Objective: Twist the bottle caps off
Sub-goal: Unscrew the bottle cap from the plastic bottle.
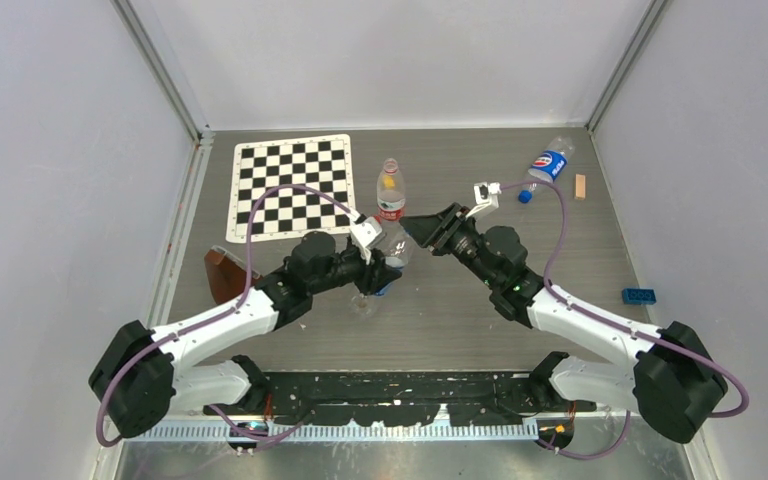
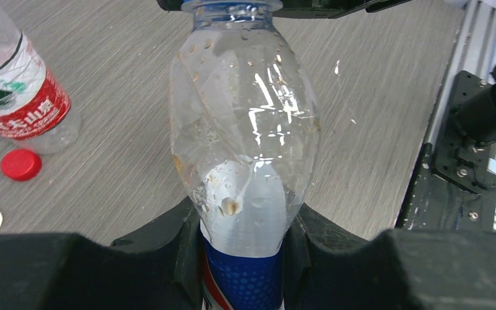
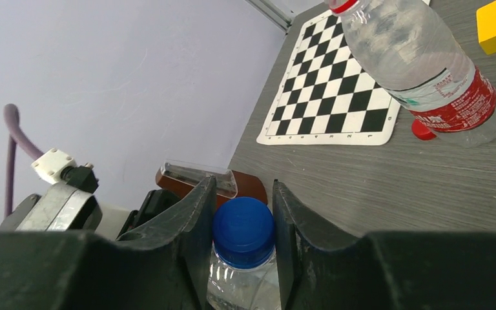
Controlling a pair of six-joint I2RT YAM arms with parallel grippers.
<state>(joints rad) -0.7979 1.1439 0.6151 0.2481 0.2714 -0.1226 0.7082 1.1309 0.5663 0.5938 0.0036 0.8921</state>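
Bottles: 3. Caps: 3 (1 red, 2 blue).

Nearest, the left end effector [image 2: 244,232] is clamped on the held bottle [image 2: 242,129] at its blue label; the base is cut off. The right end effector [image 3: 243,200] is closed on its blue cap [image 3: 243,231], still fitted.

Behind, the red-label bottle [image 1: 391,192] stands on the desk [image 1: 460,310], its red cap [image 2: 20,164] loose beside it.

Far right, the third bottle [image 1: 550,162] lies down with its blue cap [image 1: 525,196] still on.

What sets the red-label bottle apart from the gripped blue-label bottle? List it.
The red-label bottle stands free; the blue-label bottle is clamped in the left gripper. The red cap lies off beside its bottle; the blue cap is on, pinched by the right gripper. Both are clear plastic.
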